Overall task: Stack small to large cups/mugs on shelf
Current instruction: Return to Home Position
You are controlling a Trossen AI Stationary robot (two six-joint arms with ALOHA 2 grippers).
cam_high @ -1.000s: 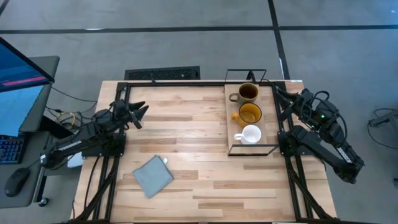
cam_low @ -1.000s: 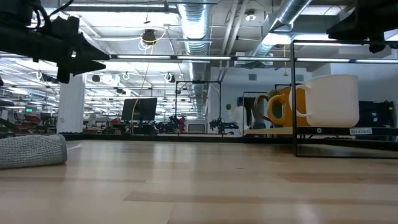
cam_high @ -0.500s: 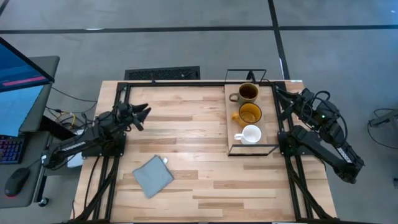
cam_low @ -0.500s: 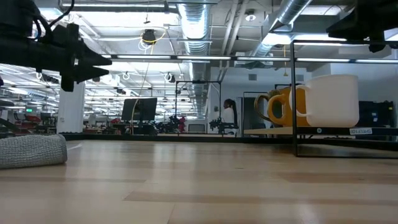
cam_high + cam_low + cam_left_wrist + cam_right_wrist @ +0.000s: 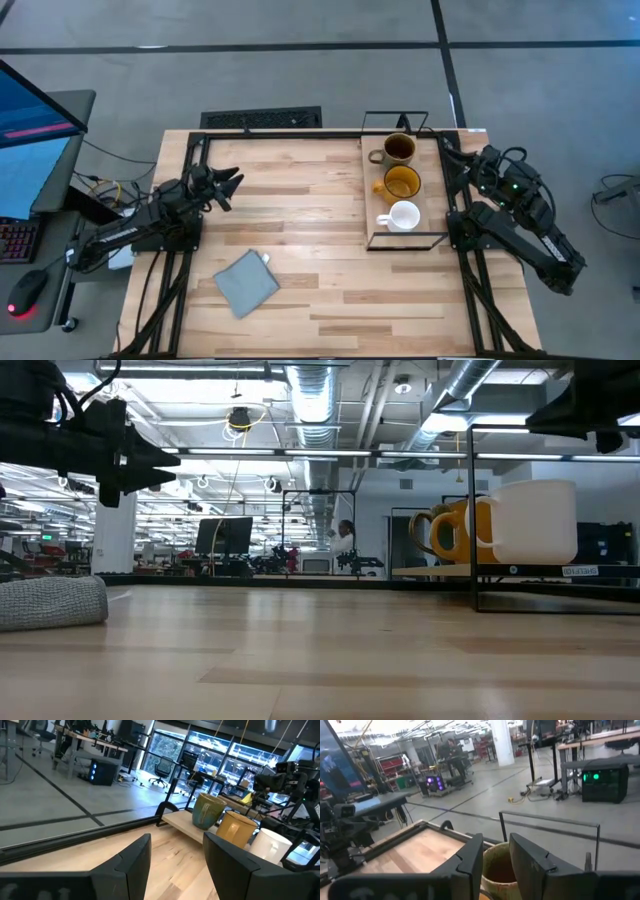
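Three mugs stand upright in a row on the shelf at the table's right. The dark olive mug is farthest, the amber mug is in the middle, and the white mug is nearest. Each rests on its base, apart from the others. My left gripper is open and empty above the table's left part, pointing toward the shelf; its wrist view shows all three mugs far off. My right gripper is mostly shut and empty at the shelf's right edge, near the olive mug.
A folded grey-blue cloth lies near the table's front left and also shows in the low view. The shelf's black wire frame rises at its far end. Bare tabletop lies between the cloth and the shelf. A person moves in the room behind.
My left gripper has barely moved and stays open. The mugs have not moved.
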